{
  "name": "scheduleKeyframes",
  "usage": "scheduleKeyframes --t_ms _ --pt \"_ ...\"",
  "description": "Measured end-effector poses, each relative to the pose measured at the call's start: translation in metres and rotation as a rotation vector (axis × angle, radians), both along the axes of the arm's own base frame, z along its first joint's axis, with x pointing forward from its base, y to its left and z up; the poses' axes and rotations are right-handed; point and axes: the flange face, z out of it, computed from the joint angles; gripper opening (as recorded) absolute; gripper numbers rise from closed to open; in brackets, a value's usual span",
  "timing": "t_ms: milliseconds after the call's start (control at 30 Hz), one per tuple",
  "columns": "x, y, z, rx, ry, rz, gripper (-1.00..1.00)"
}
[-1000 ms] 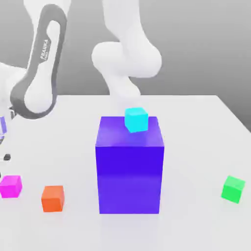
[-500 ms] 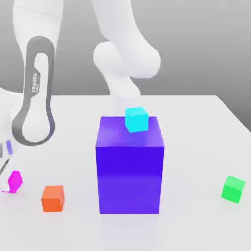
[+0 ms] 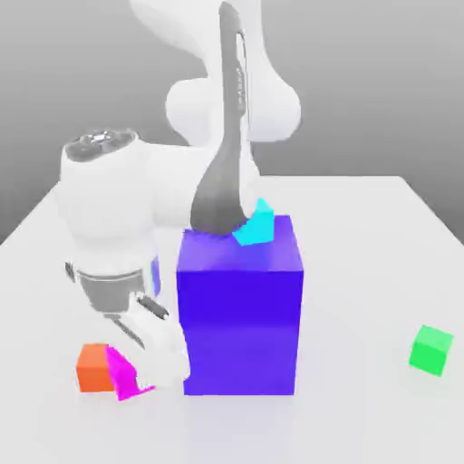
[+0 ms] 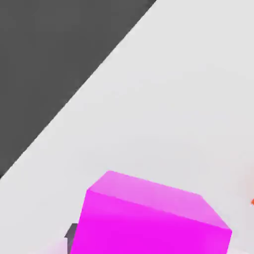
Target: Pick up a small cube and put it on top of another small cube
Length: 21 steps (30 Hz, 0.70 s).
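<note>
Holding the magenta cube (image 4: pixel 151 230) clamped in the closed gripper (image 4: pixel 149 248), at eight o'clock from the big blue block (image 3: pixel 239 331) in the exterior view, overlapping the orange cube (image 3: pixel 93 369) there. Likely to handle as light and stiff, perhaps slippery on its glossy faces, hardly fragile. Best gripped squarely across two opposite side faces, leaving the underside free for stacking. Compared with a second ago, carried from out past the orange cube's nine o'clock side to its three o'clock side, and still tilted
</note>
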Motion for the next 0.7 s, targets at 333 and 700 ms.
scheduleKeyframes --t_ms 333,700 --pt "-0.098 0.325 0.024 -0.015 -0.016 0.812 -1.00" --pt "-0.151 0.371 -0.044 -0.059 0.025 0.966 1.00"
